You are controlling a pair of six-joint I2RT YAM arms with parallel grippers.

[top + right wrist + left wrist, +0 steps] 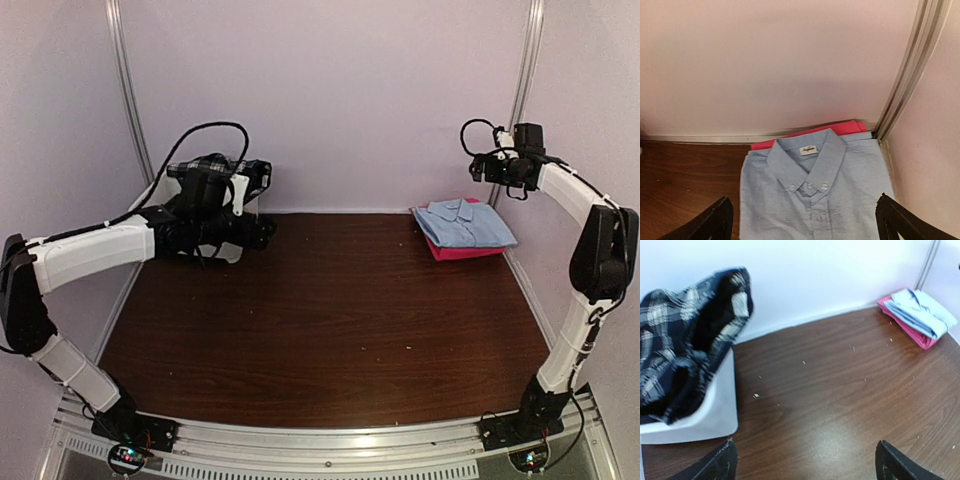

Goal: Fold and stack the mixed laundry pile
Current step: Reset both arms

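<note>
**Both grippers spread wide, two garments stacked, plaid one in the tub**

The left gripper (262, 228) hangs high over the brown table (330, 340). In its wrist view the two fingers stand far apart at the lower corners of the picture, and only bare wood shows between them. Just ahead of it and to its left sits a white tub (705, 415). A black-and-white plaid garment (685, 340) is bunched up in the tub, rises above its rim and spills over its near side. It is unfolded, and in the wrist view it is somewhat blurred. In the top view most of the tub is hidden behind the left arm, with the plaid garment showing above the wrist.

The right gripper (805, 222) is held high near the far right corner, well apart from the left one. Its fingers are also spread wide and hold nothing. Directly below it lies a light blue shirt (815, 195), folded flat and buttoned. Its collar points away from the gripper and a small label shows inside the collar. Under the shirt lies a pink cloth (810, 134), which shows as a strip past the collar on the side toward the wall. A metal post (910, 75) runs up the corner ahead of the gripper and to its right.

From the left gripper this stack lies far ahead and to the right, against the back wall.
</note>
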